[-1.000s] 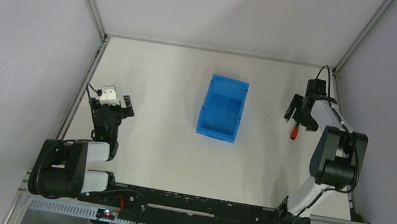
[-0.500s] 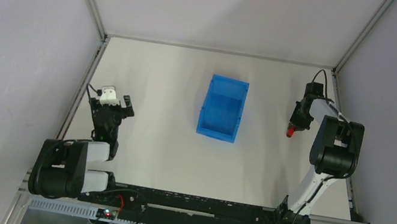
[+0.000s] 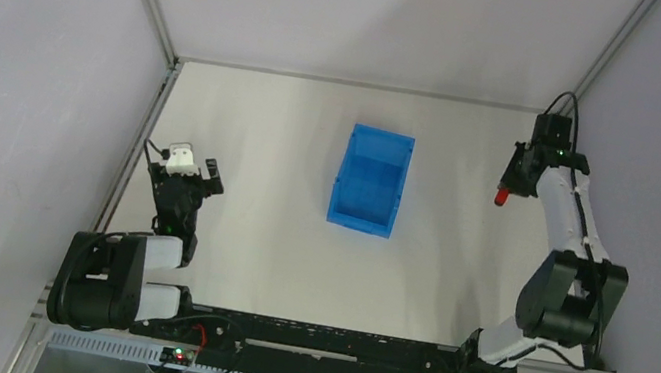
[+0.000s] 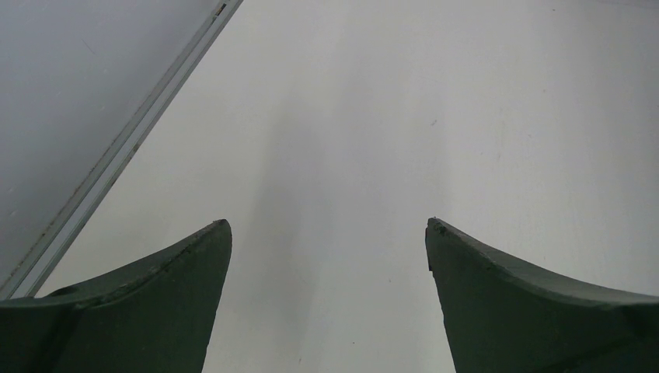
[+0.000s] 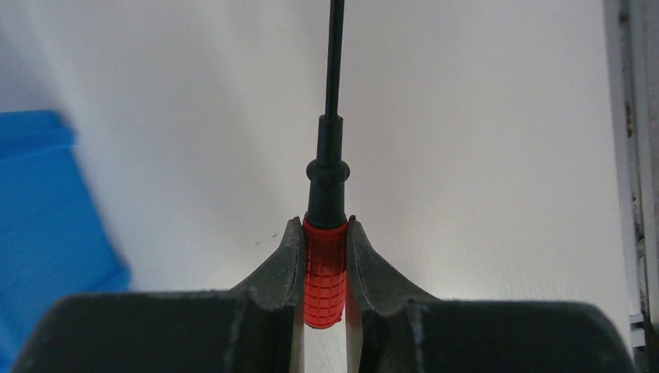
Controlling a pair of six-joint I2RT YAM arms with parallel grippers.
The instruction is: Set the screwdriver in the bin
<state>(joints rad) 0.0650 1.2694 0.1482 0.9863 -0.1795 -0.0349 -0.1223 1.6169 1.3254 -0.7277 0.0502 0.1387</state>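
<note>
Left arm: I wear white shells over my links and black round housings at my joints.
Right arm: the same white and black, with a thin black cable arching over my wrist.
Wrist camera: a small white block on my left wrist.
Left gripper: my fingers are dark grey-green, curved and tapering, scuffed along the edges.
Right gripper: dark grey fingers with pale speckled wear, on a broad black body.
Base rail: a long black bar with red wires at my feet.
</note>
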